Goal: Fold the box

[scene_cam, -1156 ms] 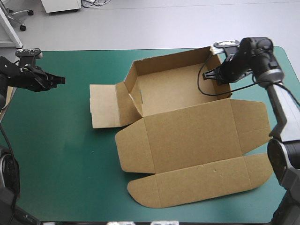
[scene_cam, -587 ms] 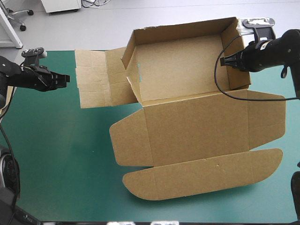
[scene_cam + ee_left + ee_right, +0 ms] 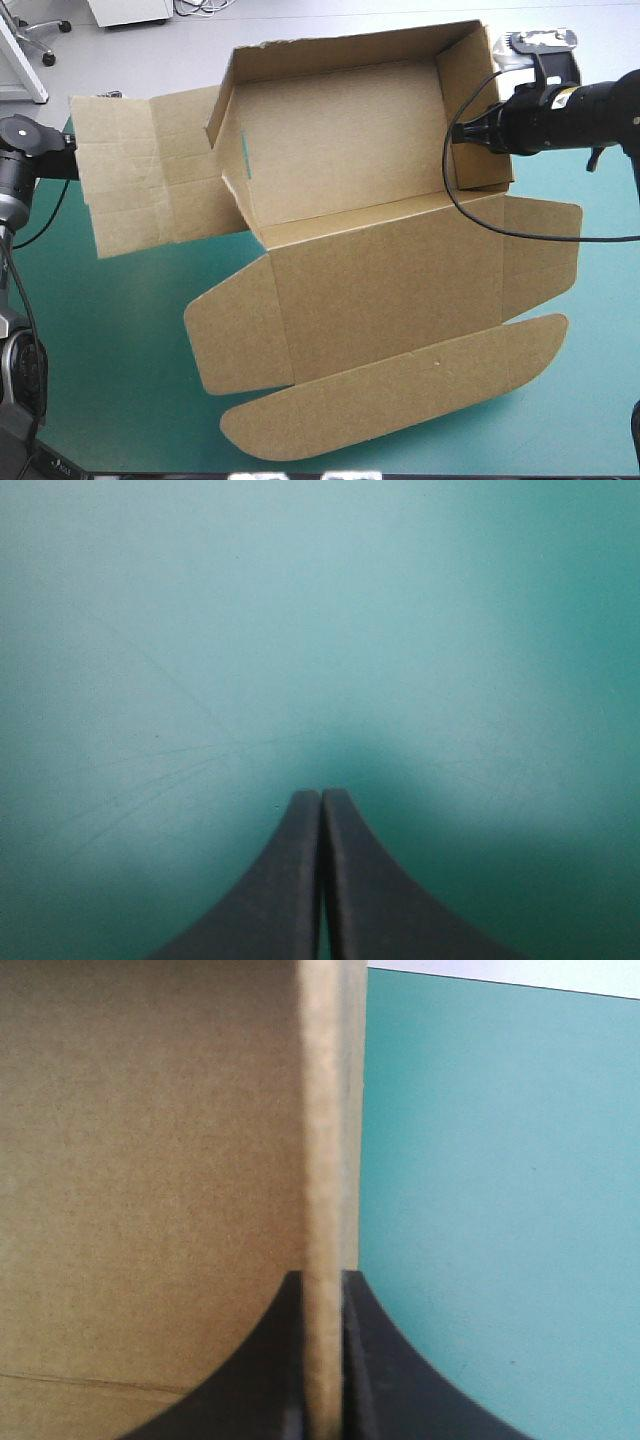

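The right gripper pinches the right wall of the brown cardboard box, held above the teal-green surface. The left gripper is pressed together, empty. Walls partly raised; left flap and lid not yet tucked.

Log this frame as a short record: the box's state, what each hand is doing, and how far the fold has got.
box: brown, open tray, far and right walls up
left panel: unfolded, spread out toward the left arm
lid: open, flaps out, toward the table's near edge
right hand: shut on the box, right wall between its fingers
left hand: shut, holding nothing, only teal-green cover ahead of it
fold status: unfinished, left side not yet raised
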Available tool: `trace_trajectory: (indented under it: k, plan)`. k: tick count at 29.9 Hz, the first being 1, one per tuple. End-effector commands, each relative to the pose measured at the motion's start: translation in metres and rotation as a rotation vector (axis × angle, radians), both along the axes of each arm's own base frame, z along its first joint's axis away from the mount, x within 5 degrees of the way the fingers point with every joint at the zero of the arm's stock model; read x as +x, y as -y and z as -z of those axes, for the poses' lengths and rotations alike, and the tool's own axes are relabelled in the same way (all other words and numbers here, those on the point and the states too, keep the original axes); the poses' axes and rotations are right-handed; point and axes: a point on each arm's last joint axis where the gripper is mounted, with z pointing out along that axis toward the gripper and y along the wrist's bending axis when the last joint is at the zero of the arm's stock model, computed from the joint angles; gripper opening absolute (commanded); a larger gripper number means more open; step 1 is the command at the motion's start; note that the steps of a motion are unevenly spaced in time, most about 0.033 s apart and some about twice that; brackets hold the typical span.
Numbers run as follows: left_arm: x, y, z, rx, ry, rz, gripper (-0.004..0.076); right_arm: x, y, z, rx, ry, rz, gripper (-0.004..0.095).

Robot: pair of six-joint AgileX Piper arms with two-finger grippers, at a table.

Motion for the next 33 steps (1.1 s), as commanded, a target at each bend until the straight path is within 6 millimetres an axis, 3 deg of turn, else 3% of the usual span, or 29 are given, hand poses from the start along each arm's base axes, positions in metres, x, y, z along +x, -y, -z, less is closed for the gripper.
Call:
trace_trajectory:
  k: [1,9,16,22,27,33]
  plan:
    - [-0.011,0.017,-0.028,-0.022,0.090,0.035,-0.0015,-0.024,-0.011,-0.022,0.052,0.070,-0.068,-0.0021]
    - [-0.015,0.030,-0.031,-0.093,0.068,0.104,-0.0015,-0.026,-0.008,-0.027,0.007,0.102,-0.046,-0.0022]
    - [-0.021,0.045,-0.039,-0.216,0.077,0.204,-0.0015,-0.008,-0.003,-0.016,-0.040,0.073,0.020,-0.0022]
    - [-0.023,0.056,-0.039,-0.216,0.073,0.237,-0.0015,-0.001,-0.003,-0.021,0.012,0.140,0.064,-0.0022]
    - [-0.023,0.056,-0.039,-0.220,0.073,0.239,-0.0015,0.006,-0.006,-0.020,0.052,0.139,0.072,-0.0022]
    - [-0.024,0.057,-0.040,-0.239,0.073,0.245,-0.0015,0.023,-0.010,-0.005,0.059,0.074,0.066,-0.0022]
